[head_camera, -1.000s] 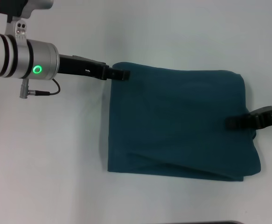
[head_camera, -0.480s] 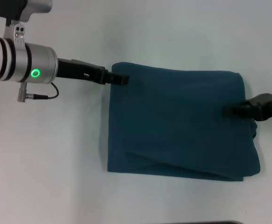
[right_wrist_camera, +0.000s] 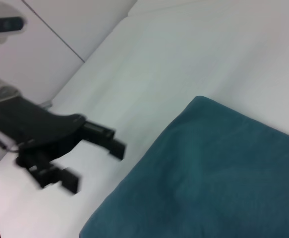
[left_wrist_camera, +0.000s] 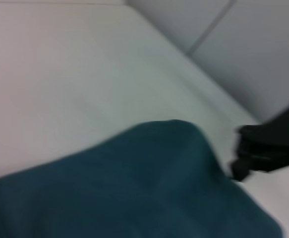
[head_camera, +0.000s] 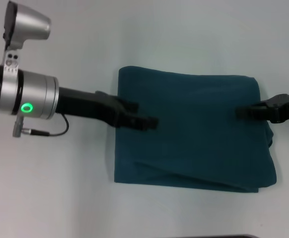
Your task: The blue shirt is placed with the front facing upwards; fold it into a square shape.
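I see a plain white table [head_camera: 60,188] under the head camera, with the blue shirt [head_camera: 194,134] lying at its centre, folded into a rough square, plain side up. On the left, my left gripper [head_camera: 146,120] reaches over the shirt's left edge, its fingers spread apart with nothing between them. On the right, my right gripper [head_camera: 243,112] sits over the shirt's right edge; its fingers are closed.
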